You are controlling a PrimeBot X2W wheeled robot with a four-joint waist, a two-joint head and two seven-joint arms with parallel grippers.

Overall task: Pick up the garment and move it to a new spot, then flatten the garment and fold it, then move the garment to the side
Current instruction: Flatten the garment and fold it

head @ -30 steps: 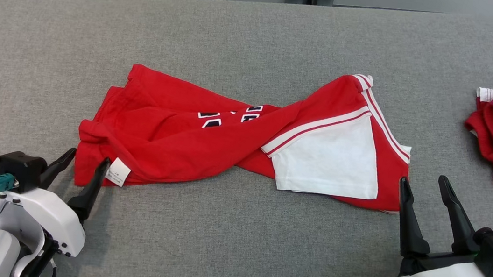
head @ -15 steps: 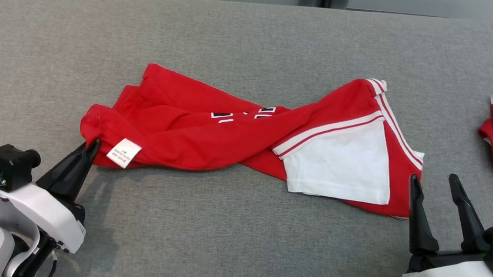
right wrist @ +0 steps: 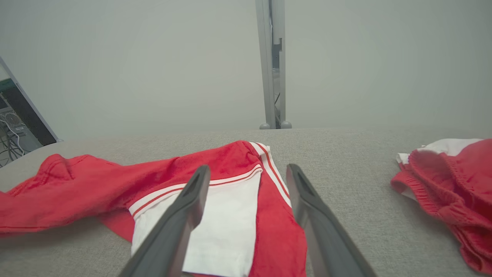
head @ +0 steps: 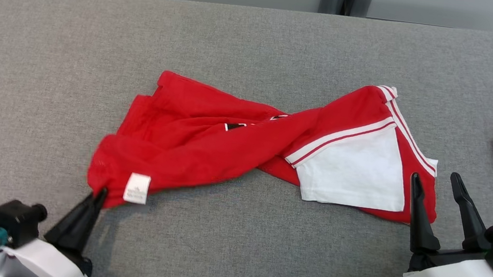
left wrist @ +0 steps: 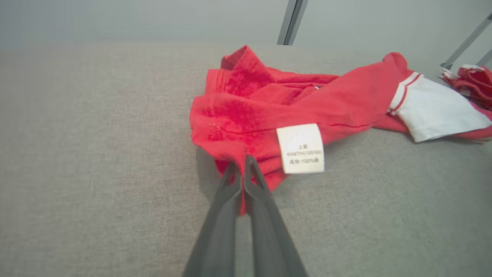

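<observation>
I've got my left gripper (head: 98,195) clenched on the near corner of the twisted red T-shirt (head: 207,152) lying mid-way across the grey table (head: 258,41), my right gripper (head: 434,176) gaping empty beside its white sleeve (head: 355,170), so I judge moving, flattening and folding all remain.
</observation>
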